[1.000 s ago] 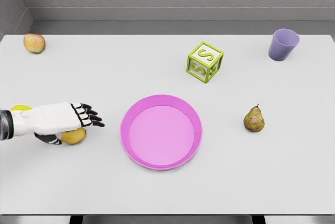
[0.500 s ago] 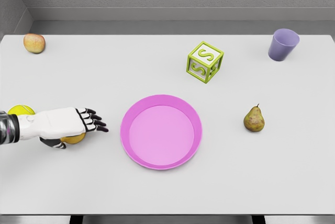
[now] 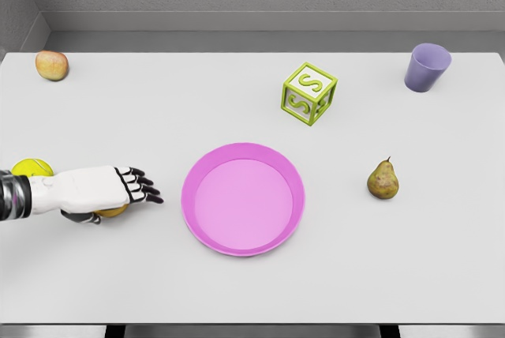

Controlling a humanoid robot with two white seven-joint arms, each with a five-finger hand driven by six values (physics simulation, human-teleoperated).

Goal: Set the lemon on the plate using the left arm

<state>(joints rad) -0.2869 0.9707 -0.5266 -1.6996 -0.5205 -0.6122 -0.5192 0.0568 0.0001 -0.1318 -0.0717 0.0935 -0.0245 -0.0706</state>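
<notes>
White table (image 3: 158, 109) is filling the head view, its left, right and near edges all showing. The left hand (image 3: 110, 189) is lying low over the left side, arm entering from the left edge, dark fingers (image 3: 146, 188) stretched flat toward the plate (image 3: 243, 198) and holding nothing. The lemon (image 3: 110, 212) is sitting on the table under the palm (only a yellow sliver is peeking out below the hand), not lifted. Bare surface is separating fingertips from the pink plate's left rim. A tennis ball (image 3: 30, 167) is sitting just behind the forearm near the left edge. An apple (image 3: 51, 65) is resting at the far left corner, a green letter block (image 3: 308, 93) beyond the plate, a purple cup (image 3: 427, 67) at the far right, a pear (image 3: 383, 179) right of the plate, well apart from it.
</notes>
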